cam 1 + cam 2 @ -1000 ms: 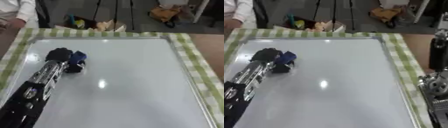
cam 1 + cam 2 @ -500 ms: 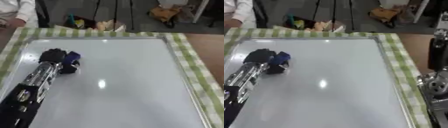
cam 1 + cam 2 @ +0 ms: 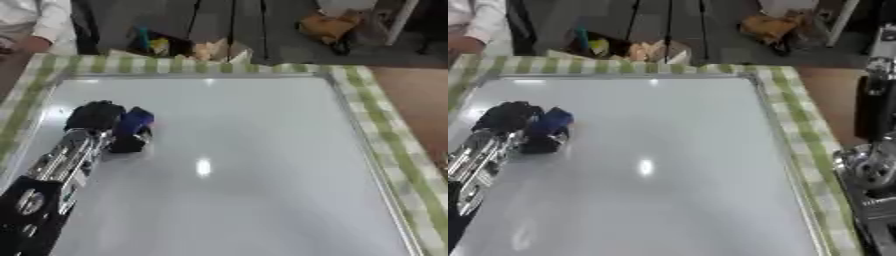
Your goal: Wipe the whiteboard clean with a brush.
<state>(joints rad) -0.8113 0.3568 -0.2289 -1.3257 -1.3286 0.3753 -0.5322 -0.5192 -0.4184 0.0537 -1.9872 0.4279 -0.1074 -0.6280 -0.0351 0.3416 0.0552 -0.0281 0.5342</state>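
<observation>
The whiteboard [image 3: 262,175] lies flat and fills most of the table; its surface looks white with only glare spots. My left hand [image 3: 94,116] rests on the board's left part, fingers curled round a blue and black brush [image 3: 134,125] that touches the board. The left arm comes in from the lower left corner. Of my right arm only black and silver parts [image 3: 877,165] show at the right edge of the right eye view; its hand is out of sight.
A green checked cloth [image 3: 385,130] borders the board on all sides. A person's hand and white sleeve [image 3: 35,30] are at the far left corner, off the board. Bags and tripod legs stand on the floor beyond the far edge.
My left hand has slid the brush a little to the left across the board. The board and the cloth have also shifted a little to the left.
</observation>
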